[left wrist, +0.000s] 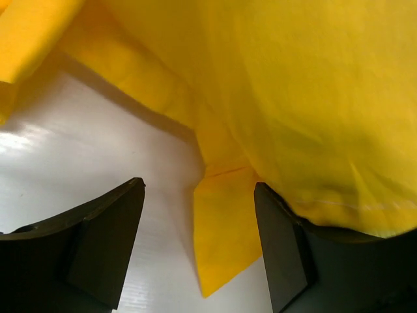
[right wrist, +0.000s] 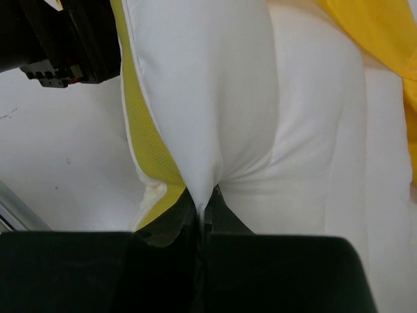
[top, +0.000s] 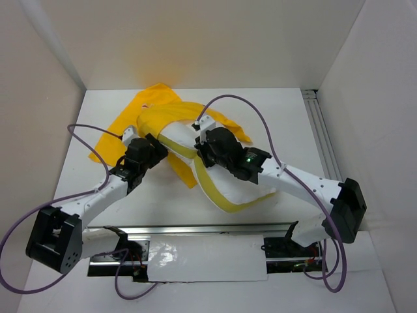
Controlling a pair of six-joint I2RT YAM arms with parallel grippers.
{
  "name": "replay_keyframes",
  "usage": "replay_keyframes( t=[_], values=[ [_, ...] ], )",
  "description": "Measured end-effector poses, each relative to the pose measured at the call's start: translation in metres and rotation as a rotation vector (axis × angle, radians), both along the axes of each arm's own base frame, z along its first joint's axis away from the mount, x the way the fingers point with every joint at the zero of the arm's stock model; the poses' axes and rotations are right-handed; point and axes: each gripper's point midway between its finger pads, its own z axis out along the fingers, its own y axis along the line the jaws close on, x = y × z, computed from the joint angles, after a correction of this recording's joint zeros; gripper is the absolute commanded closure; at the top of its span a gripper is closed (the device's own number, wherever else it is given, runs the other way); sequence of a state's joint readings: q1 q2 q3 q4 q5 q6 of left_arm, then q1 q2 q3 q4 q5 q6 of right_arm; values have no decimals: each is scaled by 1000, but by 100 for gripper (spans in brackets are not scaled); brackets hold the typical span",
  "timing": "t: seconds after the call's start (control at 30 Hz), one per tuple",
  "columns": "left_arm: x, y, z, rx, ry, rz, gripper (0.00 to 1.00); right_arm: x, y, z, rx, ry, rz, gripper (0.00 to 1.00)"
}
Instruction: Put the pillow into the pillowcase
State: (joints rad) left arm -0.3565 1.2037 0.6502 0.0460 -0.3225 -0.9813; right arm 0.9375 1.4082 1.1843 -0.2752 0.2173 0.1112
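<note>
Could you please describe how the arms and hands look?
Left arm and right arm: white links, black joints and bases, purple cables. A green light shows by the right wrist. Left hand and right hand: dark flat fingers.

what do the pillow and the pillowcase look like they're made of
The pillow looks like smooth white fabric over soft stuffing: it puffs and creases where the right pincer pinches it. Its yellow strip seems mesh. The pillowcase looks like thin matte yellow cloth: it folds and drapes limply.
</note>
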Motion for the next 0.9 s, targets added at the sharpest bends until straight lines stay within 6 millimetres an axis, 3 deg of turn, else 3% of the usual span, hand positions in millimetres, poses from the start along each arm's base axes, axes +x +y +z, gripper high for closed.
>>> replay_keyframes(
  t=[0.27, 0.47, 0.57, 0.6, 0.67, 0.9],
  values=[
    [-2, -16, 21, 98, -213, -148, 21, 5, 0, 9, 17, 9, -8, 100],
    [8, -5, 26, 149, -234, -90, 29, 3, 4, 10, 25, 21, 11, 100],
    [19, -2, 25, 161, -222, -56, 50, 3, 5, 9, 26, 27, 9, 100],
    [23, -1, 25, 160, -218, -46, 81, 3, 5, 9, 27, 27, 8, 100],
    [31, 0, 28, 159, -220, -37, 100, 3, 4, 9, 27, 27, 5, 100],
    [32, -6, 33, 164, -232, -60, 100, 13, 9, 0, 6, 25, -20, 100]
  ],
)
